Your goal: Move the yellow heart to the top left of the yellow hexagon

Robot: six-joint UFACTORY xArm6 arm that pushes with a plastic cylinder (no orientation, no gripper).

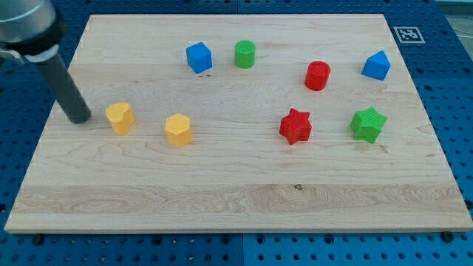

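The yellow heart [119, 117] lies on the wooden board at the view's left. The yellow hexagon [178, 129] lies to its right and slightly lower, a small gap apart. My tip [78, 117] rests on the board just left of the yellow heart, with a narrow gap between them. The dark rod slants up toward the view's top left corner.
A blue cube [199, 57] and a green cylinder [244, 53] sit near the top middle. A red cylinder [317, 75] and a blue block [376, 65] sit at the top right. A red star [295, 125] and a green star [368, 123] lie at the right. The board's left edge [46, 140] is near my tip.
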